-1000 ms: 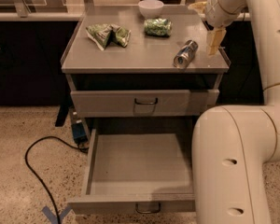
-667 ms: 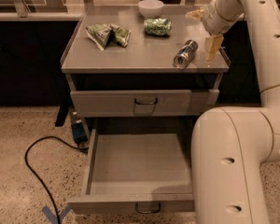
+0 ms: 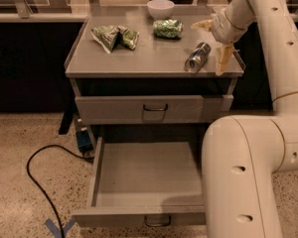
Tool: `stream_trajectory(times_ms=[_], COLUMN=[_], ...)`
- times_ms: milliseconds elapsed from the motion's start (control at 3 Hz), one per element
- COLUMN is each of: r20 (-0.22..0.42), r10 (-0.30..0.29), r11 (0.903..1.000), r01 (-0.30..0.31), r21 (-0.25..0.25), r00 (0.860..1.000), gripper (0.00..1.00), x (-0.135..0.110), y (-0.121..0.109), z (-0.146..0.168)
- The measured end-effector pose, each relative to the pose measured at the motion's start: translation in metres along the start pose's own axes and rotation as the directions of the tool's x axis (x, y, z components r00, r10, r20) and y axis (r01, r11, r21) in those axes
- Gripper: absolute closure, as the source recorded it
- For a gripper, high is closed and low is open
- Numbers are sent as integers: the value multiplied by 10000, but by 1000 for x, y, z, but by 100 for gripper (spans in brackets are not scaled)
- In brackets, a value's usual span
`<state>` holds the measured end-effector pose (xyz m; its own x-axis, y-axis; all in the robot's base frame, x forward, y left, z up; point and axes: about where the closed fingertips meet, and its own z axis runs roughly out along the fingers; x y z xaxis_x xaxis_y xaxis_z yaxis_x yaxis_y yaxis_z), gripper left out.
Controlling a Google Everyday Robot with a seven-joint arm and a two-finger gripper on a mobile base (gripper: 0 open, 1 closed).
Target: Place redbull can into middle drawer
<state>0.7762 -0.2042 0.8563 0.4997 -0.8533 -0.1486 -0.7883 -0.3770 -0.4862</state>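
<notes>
**A:** What is at the far left?

**B:** A black cable (image 3: 37, 182) curls over the speckled floor at the lower left of the frame. A blue tape mark (image 3: 59, 228) sits at the bottom edge.

**A:** And moving in from there?

**B:** The grey surface (image 3: 139, 66) fills the upper middle. A crumpled green packet (image 3: 114, 36) lies toward its left. Below the surface, the upper drawer (image 3: 114, 110) is closed. Under that, the middle drawer (image 3: 139, 177) stands pulled out in the lower middle of the frame, showing its grey floor.

**A:** What is further along the surface?

**B:** A white bowl (image 3: 160, 7) stands at the back edge. Just in front of it, a green can (image 3: 167, 28) lies on its side.

**A:** Where is the silver can?

**B:** The silver can (image 3: 197, 57) lies on its side near the right front corner of the surface. Its shiny end is turned toward the front edge.

**A:** And your hand?

**B:** My hand (image 3: 213, 42) hangs over the right edge of the surface, in the upper right of the frame, just beside the silver can. Its two pale fingers (image 3: 223, 61) are spread apart. One points toward the green can and the other points down past the front edge. My white arm (image 3: 238, 182) fills the right side of the frame and covers the middle drawer's right end.
</notes>
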Motion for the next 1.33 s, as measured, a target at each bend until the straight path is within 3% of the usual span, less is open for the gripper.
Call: stream_trajectory(times_ms=[667,1333], r20=[481,263], r10=[-300,-81], r11=[9978,9899], r01=[327,118], r21=[-570,-1416], r00=[9984,9996], gripper=[0,0], x=[-12,-22], y=[10,14], z=[17,32])
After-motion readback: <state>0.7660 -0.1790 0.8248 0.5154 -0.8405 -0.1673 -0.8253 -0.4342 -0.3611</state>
